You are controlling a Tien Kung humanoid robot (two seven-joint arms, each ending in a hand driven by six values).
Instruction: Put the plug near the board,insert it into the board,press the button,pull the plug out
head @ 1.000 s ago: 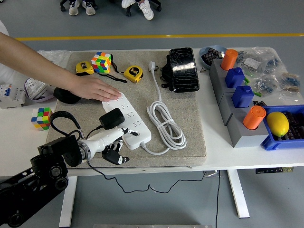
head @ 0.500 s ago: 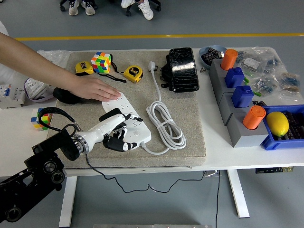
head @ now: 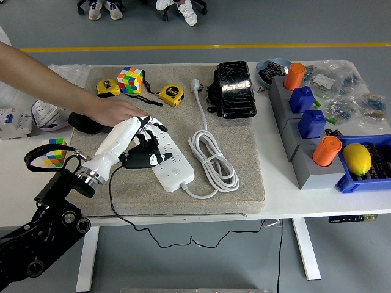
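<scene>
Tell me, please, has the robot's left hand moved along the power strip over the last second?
Yes. The left hand has travelled from the near end of the power strip up toward its far end, close to the person's hand.

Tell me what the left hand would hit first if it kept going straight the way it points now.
Probably the person's hand. The left hand points up and away over the power strip, and the person's hand lies flat on the strip's far end close by, just to the left of its fingertips. Height above the strip is unclear.

robot hand [head: 139,141] seemingly gripping plug [head: 142,159], board [head: 173,165]
</scene>
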